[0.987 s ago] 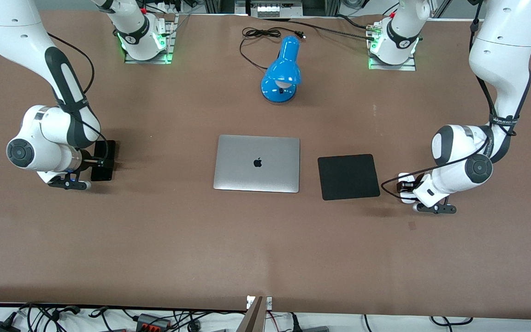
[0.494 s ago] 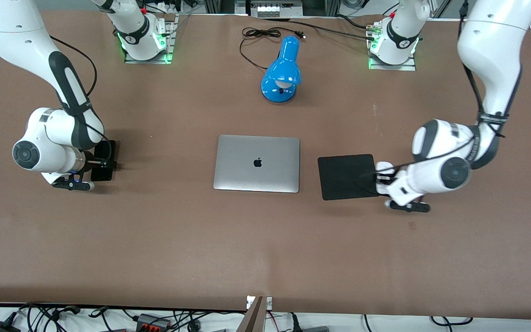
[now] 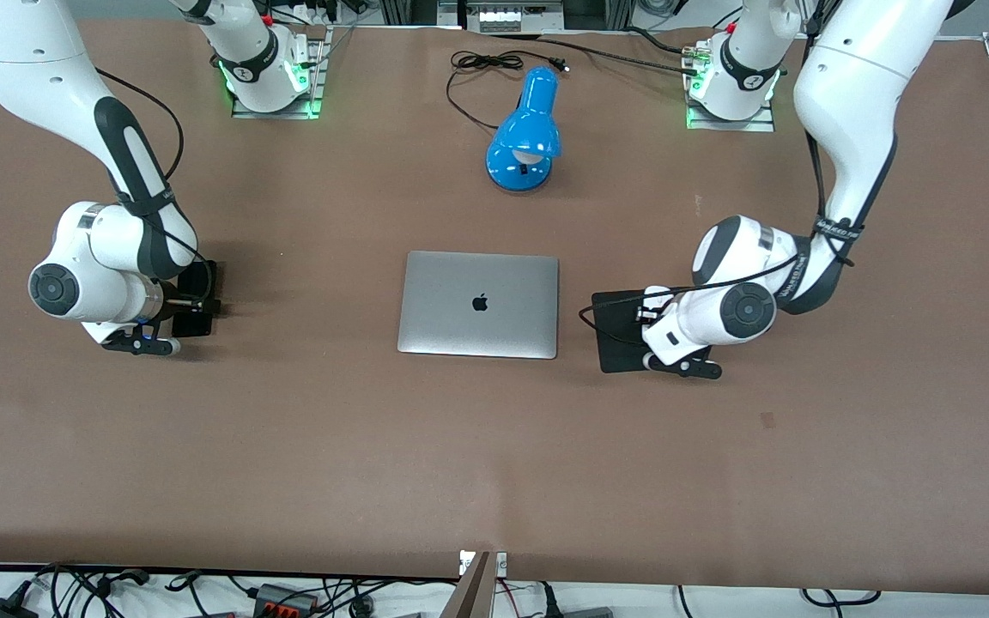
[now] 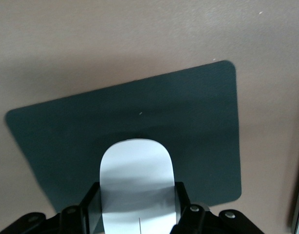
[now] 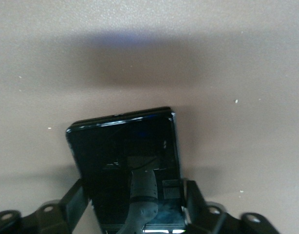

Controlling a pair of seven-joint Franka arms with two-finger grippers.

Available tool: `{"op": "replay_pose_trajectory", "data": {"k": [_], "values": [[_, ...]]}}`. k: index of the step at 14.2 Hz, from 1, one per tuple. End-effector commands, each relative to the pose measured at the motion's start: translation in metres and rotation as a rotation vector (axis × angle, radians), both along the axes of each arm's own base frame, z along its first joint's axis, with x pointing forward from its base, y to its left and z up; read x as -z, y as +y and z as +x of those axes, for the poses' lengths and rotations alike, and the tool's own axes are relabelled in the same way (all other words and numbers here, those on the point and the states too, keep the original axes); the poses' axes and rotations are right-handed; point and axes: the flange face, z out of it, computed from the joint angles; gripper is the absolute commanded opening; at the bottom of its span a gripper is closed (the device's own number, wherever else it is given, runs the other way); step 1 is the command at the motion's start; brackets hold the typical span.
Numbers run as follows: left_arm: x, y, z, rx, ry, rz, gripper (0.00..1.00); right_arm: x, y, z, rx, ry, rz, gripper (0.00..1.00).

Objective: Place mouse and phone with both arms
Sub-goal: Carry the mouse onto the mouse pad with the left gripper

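My left gripper (image 3: 646, 316) is over the black square pad (image 3: 613, 339), shut on the white mouse (image 4: 135, 170). The left wrist view shows both fingers pressed on the mouse's sides, with the pad (image 4: 198, 122) beneath it. The arm hides the mouse in the front view. My right gripper (image 3: 190, 305) is low at the right arm's end of the table, its fingers on either side of the black phone (image 3: 196, 296). The right wrist view shows the glossy phone (image 5: 125, 151) held between the fingers (image 5: 191, 195) just over the brown table.
A closed silver laptop (image 3: 477, 303) lies mid-table, beside the pad. A blue desk lamp (image 3: 527, 129) with its black cord (image 3: 482, 62) lies farther from the front camera. The two arm bases with green lights (image 3: 271, 77) (image 3: 731, 86) stand along the back edge.
My left arm has carried the mouse from the bare table at its own end to over the black pad. My right arm has shifted only slightly at the phone.
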Motion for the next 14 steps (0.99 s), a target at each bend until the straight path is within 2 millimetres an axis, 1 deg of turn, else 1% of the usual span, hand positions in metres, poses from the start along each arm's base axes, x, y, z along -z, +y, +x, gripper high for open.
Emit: {"op": "replay_pose_trajectory", "data": {"k": [1, 2, 3, 4, 5, 6, 7, 8, 9, 10, 11, 12, 13, 14], "values": [[0.007, -0.003, 0.0, 0.007, -0.027, 0.008, 0.47, 0.005, 0.001, -0.002, 0.005, 0.005, 0.012, 0.55], [0.007, -0.001, 0.001, 0.007, -0.032, 0.007, 0.47, 0.005, 0.001, -0.003, 0.01, 0.008, 0.011, 0.43], [0.008, 0.0, 0.001, 0.008, -0.032, 0.006, 0.47, 0.004, 0.001, -0.003, 0.008, 0.012, 0.012, 0.34], [0.007, 0.0, 0.002, 0.008, -0.035, 0.006, 0.48, 0.003, 0.002, -0.004, 0.008, 0.021, 0.014, 0.28], [0.01, 0.002, 0.002, 0.005, -0.033, 0.007, 0.58, -0.002, 0.003, -0.002, 0.005, 0.02, 0.015, 0.26], [0.014, 0.002, 0.002, -0.004, -0.027, 0.009, 0.93, -0.009, 0.006, -0.001, -0.002, 0.019, 0.019, 0.25], [0.015, 0.007, 0.002, -0.011, -0.021, 0.011, 1.0, -0.026, 0.012, 0.004, -0.012, 0.019, 0.027, 0.24], [0.012, 0.012, 0.004, -0.014, -0.02, 0.013, 1.0, -0.046, 0.026, 0.008, -0.029, 0.028, 0.042, 0.24], [-0.004, 0.014, 0.007, -0.016, -0.023, 0.021, 1.0, -0.061, 0.04, 0.013, -0.041, 0.03, 0.05, 0.24], [-0.027, 0.023, 0.01, -0.019, -0.004, 0.039, 1.0, -0.068, 0.059, 0.019, -0.068, 0.027, 0.065, 0.24], [-0.049, 0.036, 0.018, -0.036, -0.006, 0.046, 1.0, -0.065, 0.08, 0.021, -0.093, 0.02, 0.076, 0.24], [-0.073, 0.048, 0.022, -0.046, 0.004, 0.06, 1.0, -0.059, 0.094, 0.023, -0.085, 0.016, 0.075, 0.24], [-0.097, 0.067, 0.031, -0.066, 0.012, 0.081, 1.0, -0.052, 0.116, 0.024, -0.099, 0.008, 0.081, 0.24], [-0.124, 0.1, 0.045, -0.099, 0.019, 0.125, 1.0, -0.049, 0.133, 0.024, -0.093, -0.004, 0.077, 0.24]]}}
